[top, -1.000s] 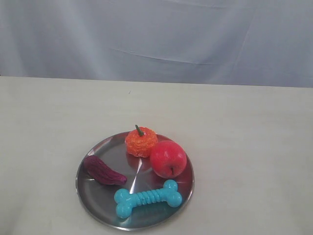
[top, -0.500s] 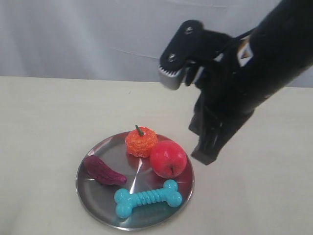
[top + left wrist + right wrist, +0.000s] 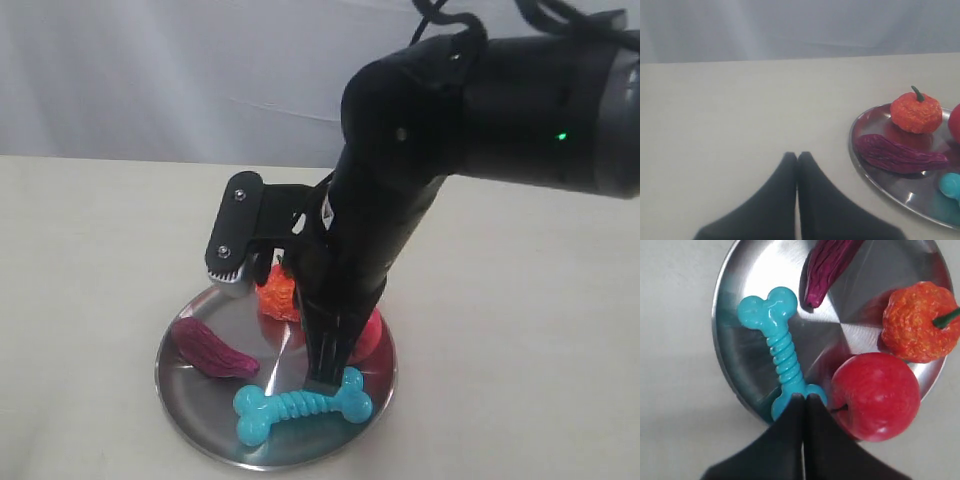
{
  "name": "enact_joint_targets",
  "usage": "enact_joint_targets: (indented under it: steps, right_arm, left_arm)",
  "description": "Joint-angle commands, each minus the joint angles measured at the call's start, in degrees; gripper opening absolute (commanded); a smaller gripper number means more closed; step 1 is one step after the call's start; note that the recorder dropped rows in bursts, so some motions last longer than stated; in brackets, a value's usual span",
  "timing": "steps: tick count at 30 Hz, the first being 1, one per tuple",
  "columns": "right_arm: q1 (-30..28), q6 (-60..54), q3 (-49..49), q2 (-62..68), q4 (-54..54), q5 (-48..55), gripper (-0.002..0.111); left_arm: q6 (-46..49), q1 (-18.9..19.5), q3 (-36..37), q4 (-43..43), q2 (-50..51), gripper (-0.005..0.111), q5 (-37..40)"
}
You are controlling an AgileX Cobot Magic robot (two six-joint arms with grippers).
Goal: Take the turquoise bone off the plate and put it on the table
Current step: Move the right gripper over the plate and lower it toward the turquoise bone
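The turquoise bone [image 3: 300,405] lies on the near part of the silver plate [image 3: 198,395], on the beige table [image 3: 100,250]. My right gripper [image 3: 323,384] hangs well above the bone's right knobbed end, next to the apple. In the right wrist view the right gripper [image 3: 803,396] is shut and holds nothing, its tips over that end of the bone [image 3: 780,350] on the plate [image 3: 742,365]. My left gripper [image 3: 797,154] is shut and empty above bare table, off to the side of the plate [image 3: 920,194]. One knob of the bone [image 3: 952,185] shows there.
On the plate with the bone are a red apple [image 3: 875,395], an orange knobbly fruit [image 3: 920,322] with a green stem, and a dark purple wrinkled piece [image 3: 210,348]. The right arm hides most of the apple [image 3: 372,335] in the exterior view. A grey cloth backs the table.
The right arm came into view from the upper right and dropped toward the plate, its tip now still well above the bone. The bone and other items have not moved.
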Motion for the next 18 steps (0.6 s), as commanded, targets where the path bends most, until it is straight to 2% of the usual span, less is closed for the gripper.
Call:
enact_joint_targets:
  steps: [1, 4, 13, 15, 18]
  right_arm:
    - [0.13, -6.64, -0.48, 2.47, 0.44, -3.16, -0.001]
    - [0.13, -10.83, -0.48, 4.57, 1.66, -3.17, -0.001]
    - [0.13, -11.21, -0.48, 10.44, 1.66, -3.17, 0.001]
    - [0.13, -11.21, -0.48, 10.97, 2.02, -3.17, 0.009]
    - [0.13, -11.21, -0.48, 11.08, 2.69, -3.05, 0.028]
  left_arm:
    - [-0.06, -0.13, 0.19, 0.04, -0.07, 0.000, -0.04]
    - [-0.06, -0.13, 0.19, 0.04, -0.07, 0.000, -0.04]
    - [-0.06, -0.13, 0.19, 0.04, -0.07, 0.000, -0.04]
    - [-0.06, -0.13, 0.19, 0.04, -0.07, 0.000, -0.04]
    - [-0.06, -0.13, 0.19, 0.04, -0.07, 0.000, -0.04]
